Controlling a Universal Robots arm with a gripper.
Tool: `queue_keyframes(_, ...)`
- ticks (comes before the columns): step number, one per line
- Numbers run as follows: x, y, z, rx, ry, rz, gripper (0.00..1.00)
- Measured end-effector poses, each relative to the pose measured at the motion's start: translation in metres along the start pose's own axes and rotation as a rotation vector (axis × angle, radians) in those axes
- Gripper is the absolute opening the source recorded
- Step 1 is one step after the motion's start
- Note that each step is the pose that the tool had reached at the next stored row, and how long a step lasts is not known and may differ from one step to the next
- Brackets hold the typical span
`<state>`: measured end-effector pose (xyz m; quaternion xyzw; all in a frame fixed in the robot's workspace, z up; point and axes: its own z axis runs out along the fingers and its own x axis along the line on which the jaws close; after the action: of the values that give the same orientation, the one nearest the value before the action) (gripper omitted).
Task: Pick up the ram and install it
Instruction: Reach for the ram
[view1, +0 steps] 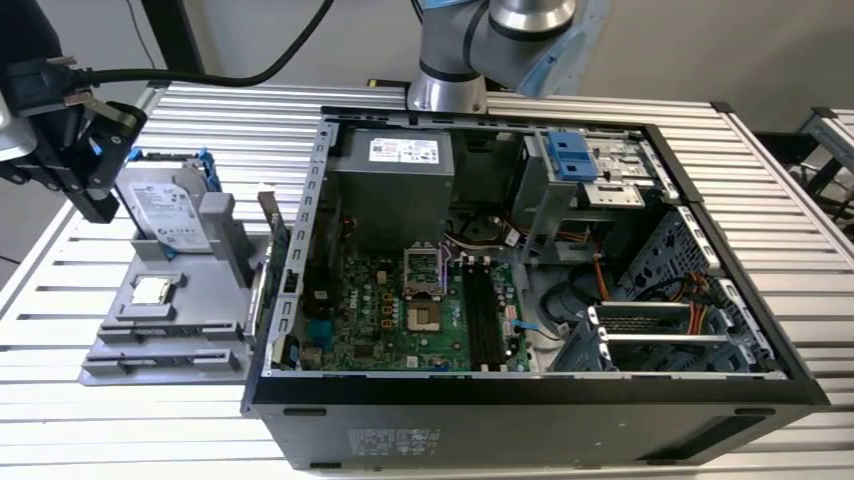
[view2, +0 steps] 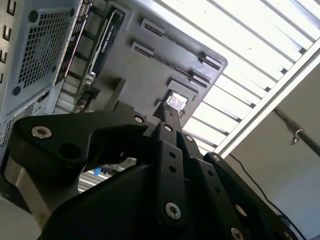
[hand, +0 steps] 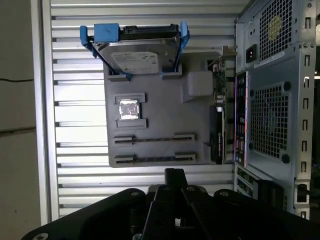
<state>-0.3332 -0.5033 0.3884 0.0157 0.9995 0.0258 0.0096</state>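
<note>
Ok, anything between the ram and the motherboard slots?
Yes. The ram sits at the grey holder's edge, outside the computer case, whose wall rises between it and the black memory slots. The case is open on top, and nothing visible covers the slots.

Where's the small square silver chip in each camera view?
Exterior view: chip in a grey tray pocket, on the exterior view's left of the computer case.
Second wrist view: chip just beyond the tool.
First wrist view: chip between the hard drive and two long slots.
Shared landmark: the grey tray.
</note>
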Motion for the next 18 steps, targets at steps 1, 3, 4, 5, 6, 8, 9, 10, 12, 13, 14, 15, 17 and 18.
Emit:
queue_keyframes(1, 0.0000, 0.0000, 0.0000, 0.0000, 0.0000, -0.001, 0.00)
queue_keyframes(3, 0.0001, 0.0000, 0.0000, -0.0003, 0.0010, -0.019, 0.00)
queue_keyframes(4, 0.0001, 0.0000, -0.0001, -0.0005, 0.0018, -0.033, 0.00)
queue_keyframes(5, 0.0001, 0.0000, 0.0000, -0.0008, 0.0025, -0.047, 0.00)
queue_keyframes(6, 0.0000, 0.0000, 0.0000, -0.0011, 0.0031, -0.062, 0.00)
queue_keyframes(8, 0.0001, 0.0000, 0.0001, -0.0015, 0.0045, -0.089, 0.00)
queue_keyframes(9, 0.0000, 0.0000, 0.0000, -0.0016, 0.0050, -0.098, 0.00)
queue_keyframes(10, 0.0000, 0.0000, 0.0000, -0.0016, 0.0051, -0.099, 0.00)
queue_keyframes(12, 0.0000, 0.0000, 0.0000, -0.0017, 0.0051, -0.100, 0.00)
queue_keyframes(13, 0.0000, 0.0000, 0.0000, -0.0017, 0.0052, -0.100, 0.00)
queue_keyframes(14, 0.0000, 0.0000, 0.0000, -0.0017, 0.0052, -0.100, 0.00)
queue_keyframes(15, 0.0000, 0.0000, 0.0000, -0.0017, 0.0052, -0.101, 0.00)
queue_keyframes(17, 0.0000, 0.0000, 0.0000, -0.0017, 0.0053, -0.102, 0.00)
queue_keyframes(18, 0.0000, 0.0000, 0.0000, -0.0017, 0.0052, -0.102, 0.00)
